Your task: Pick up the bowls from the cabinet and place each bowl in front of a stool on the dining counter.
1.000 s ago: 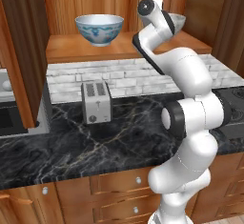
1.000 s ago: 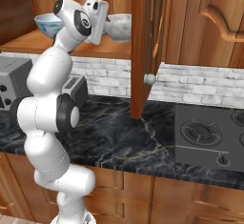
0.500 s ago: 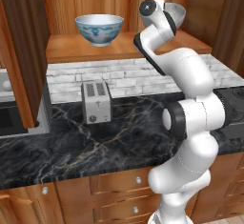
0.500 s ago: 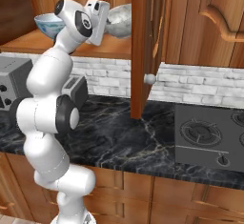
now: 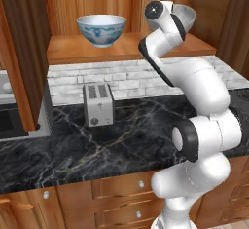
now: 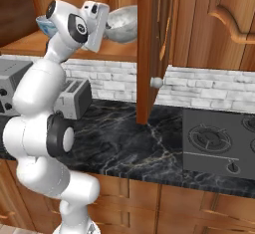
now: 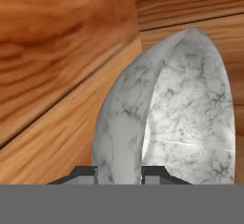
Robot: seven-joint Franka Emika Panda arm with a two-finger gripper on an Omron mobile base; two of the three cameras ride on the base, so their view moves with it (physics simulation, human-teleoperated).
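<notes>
Moved: marble bowl (image 7: 162,118) tipped since earlier.
Gripper (image 7: 119,171): rim pinched between fingertips.
Handling: rigid, slippery, breakable.

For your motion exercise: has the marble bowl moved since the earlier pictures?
Yes. The marble bowl, gripped at its rim, has lifted and tilted above the cabinet shelf.

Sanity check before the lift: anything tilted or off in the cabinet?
Yes. The marble bowl is tipped off level inside the cabinet, its rim between the fingertips of the gripper. The blue floral bowl sits upright on the shelf.
</notes>
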